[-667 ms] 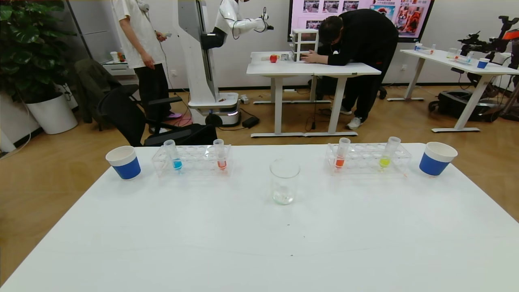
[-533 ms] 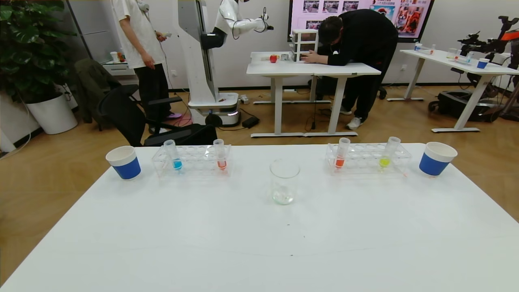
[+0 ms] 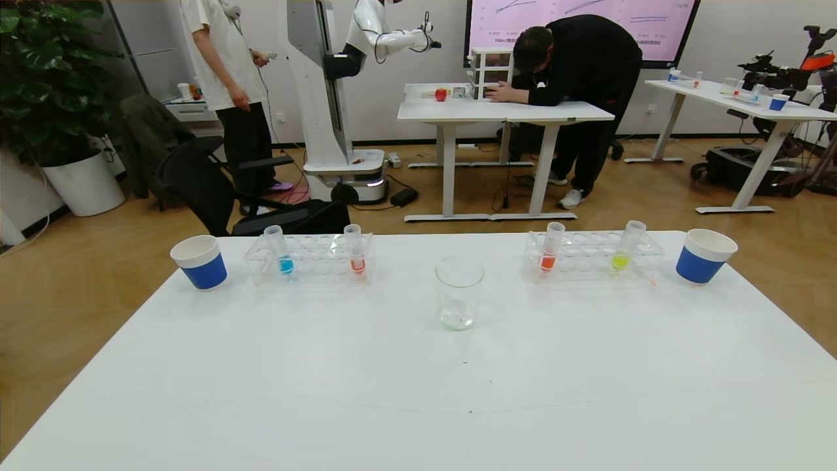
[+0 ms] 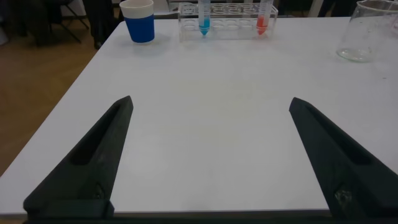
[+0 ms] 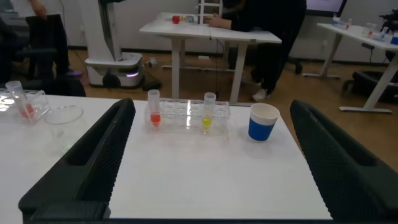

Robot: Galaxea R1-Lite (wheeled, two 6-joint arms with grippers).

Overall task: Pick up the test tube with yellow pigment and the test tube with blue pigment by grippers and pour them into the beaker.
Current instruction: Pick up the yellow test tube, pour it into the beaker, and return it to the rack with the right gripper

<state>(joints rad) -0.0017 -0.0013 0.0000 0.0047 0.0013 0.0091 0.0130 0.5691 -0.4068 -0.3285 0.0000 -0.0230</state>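
well ahead of both wide-open grippers (image 4: 210,155) (image 5: 210,155), blue tube (image 3: 285,256) and yellow tube (image 3: 622,254) stand racked.

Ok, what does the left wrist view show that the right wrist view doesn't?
Left wrist only: the test tube with blue pigment in its rack, and the open left claw low over the table.
Right wrist only: the test tube with yellow pigment in its rack, and the open right claw.
Both: the beaker, an orange-red tube, a blue paper cup, the white table.

We get bright, even room light, soft shadows on the white table (image 3: 418,392), slight bending at head-view edges.
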